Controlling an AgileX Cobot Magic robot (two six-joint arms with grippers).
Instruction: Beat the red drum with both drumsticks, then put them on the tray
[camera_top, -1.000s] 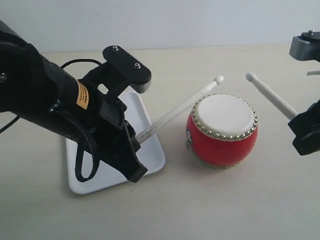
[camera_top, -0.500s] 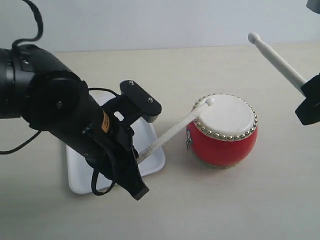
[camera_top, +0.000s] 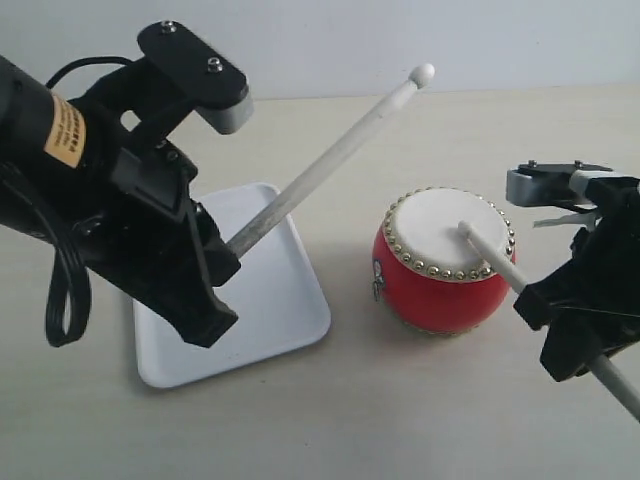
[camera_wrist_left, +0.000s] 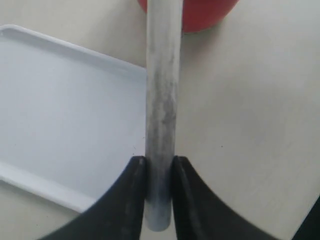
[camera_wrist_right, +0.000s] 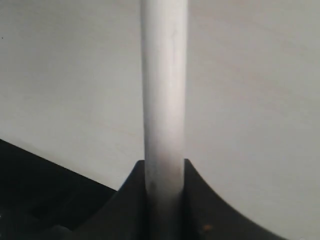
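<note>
The red drum (camera_top: 445, 262) with a cream top ringed by gold studs sits right of the white tray (camera_top: 280, 300). My left gripper (camera_top: 228, 250) is shut on one drumstick (camera_top: 330, 160), which slants up with its bead tip high above and behind the drum. In the left wrist view that drumstick (camera_wrist_left: 162, 100) runs between the gripper's (camera_wrist_left: 160, 165) black fingers, over the tray's (camera_wrist_left: 60, 110) edge, toward the drum (camera_wrist_left: 205, 12). My right gripper (camera_top: 540, 300) is shut on the other drumstick (camera_top: 490, 258), whose tip rests on the drum's skin. In the right wrist view that stick (camera_wrist_right: 164, 90) sits clamped in the gripper (camera_wrist_right: 164, 167).
The left arm's black body (camera_top: 110, 220) hangs over the tray's left part. A black cable (camera_top: 62, 300) loops beside it. The beige tabletop (camera_top: 400, 420) spreads around the drum and tray.
The left drumstick has swung up off the drum's skin, its tip now high. The right gripper has come down and its drumstick's tip has landed on the drum's top.
</note>
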